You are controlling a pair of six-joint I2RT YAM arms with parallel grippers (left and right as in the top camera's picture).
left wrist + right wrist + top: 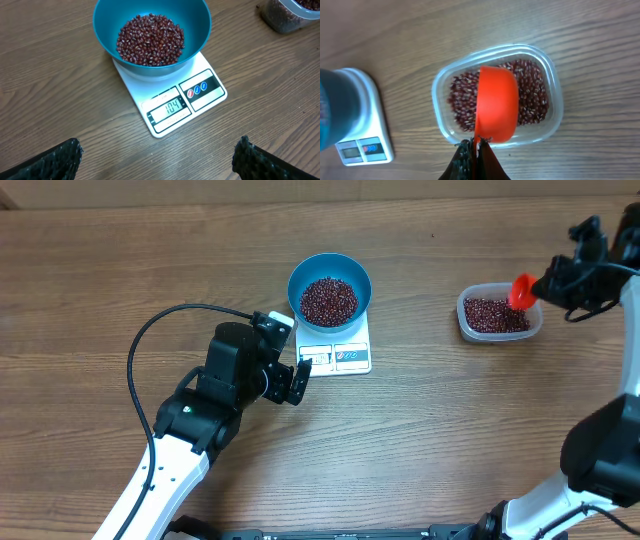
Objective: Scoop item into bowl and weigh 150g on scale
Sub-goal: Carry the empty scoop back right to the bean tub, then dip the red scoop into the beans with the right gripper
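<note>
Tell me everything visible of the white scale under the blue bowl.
The scale is a small, flat, white rectangle, plastic by its look, lying level on the wooden table. The blue bowl of beans stands on its rear part and hides most of the platform. Along the front edge are a display reading 104 and a dark panel with three round marks, one red, two blue. The left fingers, spread open, are in front and do not touch it.
</note>
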